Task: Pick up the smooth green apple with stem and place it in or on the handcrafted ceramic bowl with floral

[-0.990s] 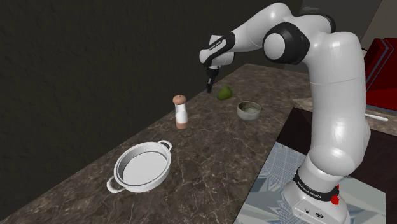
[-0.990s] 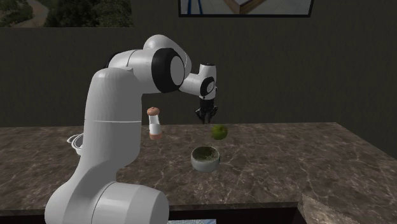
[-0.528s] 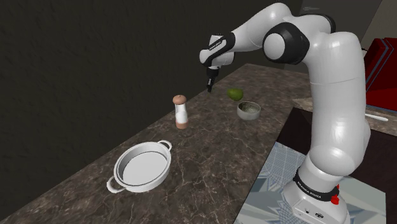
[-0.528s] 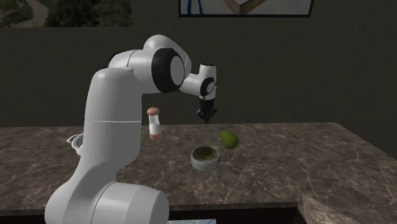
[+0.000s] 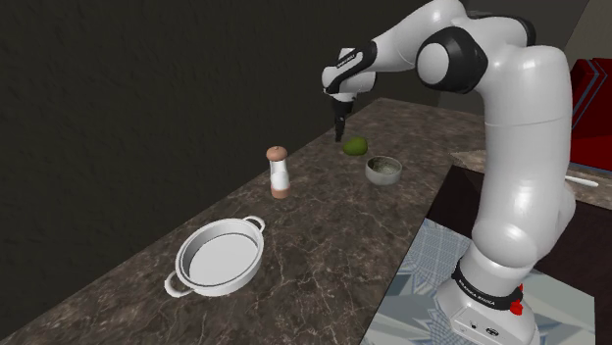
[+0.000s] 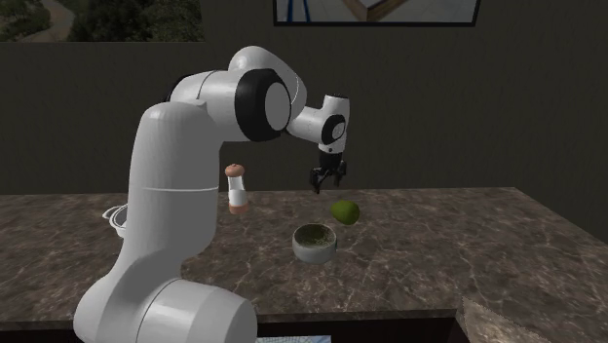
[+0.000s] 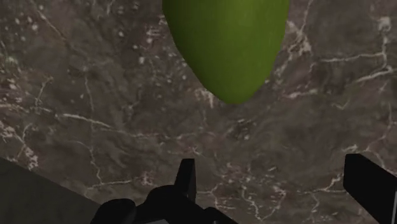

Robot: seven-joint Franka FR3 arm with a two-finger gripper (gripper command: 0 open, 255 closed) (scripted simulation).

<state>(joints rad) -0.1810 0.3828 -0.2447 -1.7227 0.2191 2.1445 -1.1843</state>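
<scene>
Shoulder view, nearest first: patterned grey box stand at lower right, carrying the white Franka arm with dark joints, reaching up and to the left. Next along the dark brown, white-veined stone countertop, a round white two-handled pan, lying flat and well apart from everything else. Beyond it, an upright white shaker with a brown cap. Farther on, toward the view's right, a small pale round bowl with a green-mottled inside, upright on the stone. Just past the bowl, near it but not touching, the smooth green oval apple, lying on the countertop, outside the bowl. Above the apple and a shade to the view's left, the all-black two-finger gripper, pointing down, clear of the fruit. Behind all this, a plain dark wall.

Second exterior view, same order: arm in front, then bowl, then apple on the stone just behind it and to the view's right, gripper hanging above. Shaker off to the view's left, beside the arm.

Wrist view: two black fingers standing wide apart, gripper open and holding nothing, bare veined countertop between them. Apple ahead of the fingertips, not between them and not touched
</scene>
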